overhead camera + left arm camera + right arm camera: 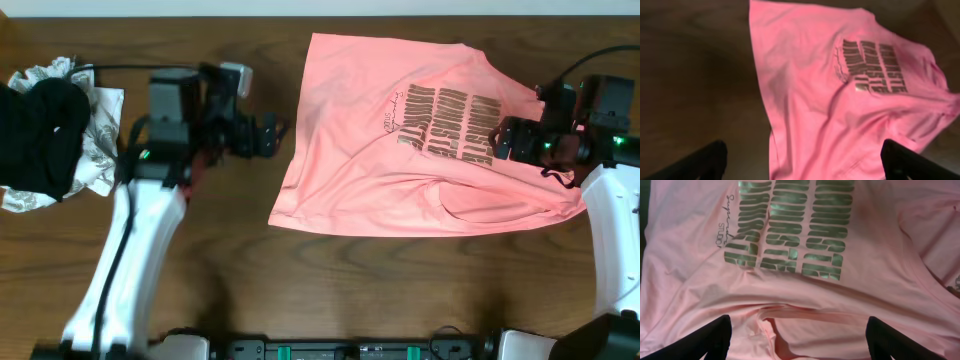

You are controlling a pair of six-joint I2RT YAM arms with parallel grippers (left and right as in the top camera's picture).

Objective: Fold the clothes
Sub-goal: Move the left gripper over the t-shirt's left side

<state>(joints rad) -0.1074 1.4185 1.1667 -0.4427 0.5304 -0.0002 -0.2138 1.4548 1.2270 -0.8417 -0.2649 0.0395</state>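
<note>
Two arms flank one pink T-shirt, both with fingers apart.

Spread chest-up on the right half of the wooden table [250, 270], the salmon-pink T-shirt [380, 170] reaches nearly to the far edge, with creases along its near hem and its dark block lettering [450, 125] facing up. The left gripper [272, 135] hovers just beside the shirt's left edge, its fingers [695, 165] spread wide over bare wood and hem. The right gripper [498, 140] sits over the print near the shirt's right side, its fingers [700, 340] parted above a raised fold of fabric. At far left lies a heap of black and white patterned cloth [45, 130].
</note>
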